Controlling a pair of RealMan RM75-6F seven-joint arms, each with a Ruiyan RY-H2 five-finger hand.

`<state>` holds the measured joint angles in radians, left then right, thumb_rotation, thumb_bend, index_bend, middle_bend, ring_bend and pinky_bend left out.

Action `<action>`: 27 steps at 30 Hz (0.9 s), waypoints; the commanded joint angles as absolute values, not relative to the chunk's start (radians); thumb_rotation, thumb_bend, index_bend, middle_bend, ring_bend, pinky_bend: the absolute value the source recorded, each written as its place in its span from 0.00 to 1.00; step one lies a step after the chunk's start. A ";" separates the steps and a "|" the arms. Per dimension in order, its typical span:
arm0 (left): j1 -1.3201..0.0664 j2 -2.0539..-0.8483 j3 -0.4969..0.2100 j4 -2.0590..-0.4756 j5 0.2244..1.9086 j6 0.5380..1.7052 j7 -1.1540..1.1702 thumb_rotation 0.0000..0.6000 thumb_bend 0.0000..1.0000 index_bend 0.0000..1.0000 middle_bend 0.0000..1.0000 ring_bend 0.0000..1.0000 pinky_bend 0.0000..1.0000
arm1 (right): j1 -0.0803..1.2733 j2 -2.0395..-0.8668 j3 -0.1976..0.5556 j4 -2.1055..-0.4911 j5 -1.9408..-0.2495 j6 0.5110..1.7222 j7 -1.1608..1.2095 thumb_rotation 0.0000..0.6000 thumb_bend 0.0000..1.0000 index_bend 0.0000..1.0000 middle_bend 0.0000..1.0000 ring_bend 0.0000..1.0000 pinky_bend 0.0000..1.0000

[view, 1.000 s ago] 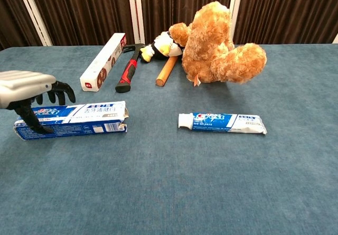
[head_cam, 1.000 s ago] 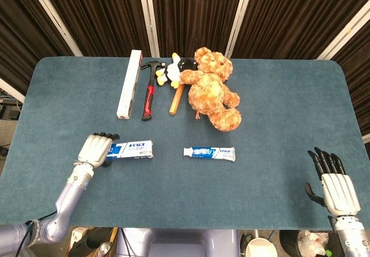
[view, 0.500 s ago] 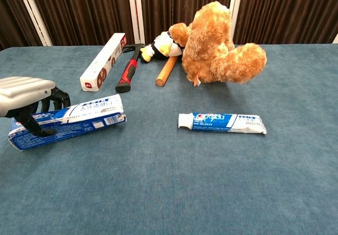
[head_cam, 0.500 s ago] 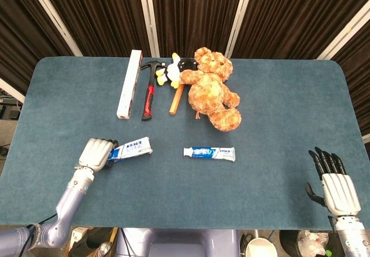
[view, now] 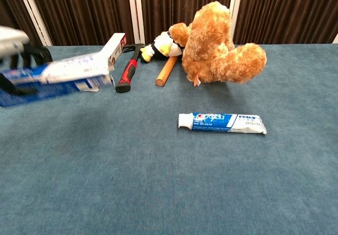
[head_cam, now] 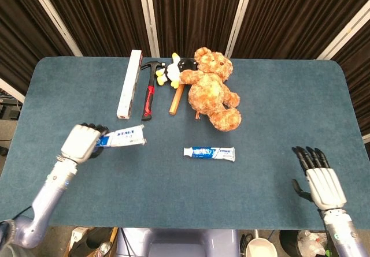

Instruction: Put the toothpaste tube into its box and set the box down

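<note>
Lifting off the table now, the toothpaste box point(head_cam: 121, 137) sits in the left hand point(head_cam: 81, 143), fingers wrapped round its left end; half a second back it was only tilted up with one end on the cloth. In the chest view the box is blurry at the upper left and the hand is mostly cut off by the frame edge. Right hand point(head_cam: 321, 183) at lower right has crept a bit up and leftward, fingers spread, holding nothing. Toothpaste tube point(head_cam: 209, 153) hasn't budged, flat mid-table, cap to the left. Further back: the teddy bear point(head_cam: 213, 88), a hammer point(head_cam: 149, 93), a long white box point(head_cam: 129, 84), and a small penguin plush point(head_cam: 169, 71) partly tucked behind the bear.
</note>
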<state>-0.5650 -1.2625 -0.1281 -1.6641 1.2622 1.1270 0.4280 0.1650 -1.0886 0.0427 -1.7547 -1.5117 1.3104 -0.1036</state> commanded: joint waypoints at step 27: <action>-0.593 -1.087 -0.226 -1.625 1.271 1.103 0.205 1.00 0.42 0.45 0.50 0.46 0.47 | 0.554 -1.594 0.192 -1.768 -0.961 1.107 -0.752 1.00 0.41 0.29 0.22 0.11 0.00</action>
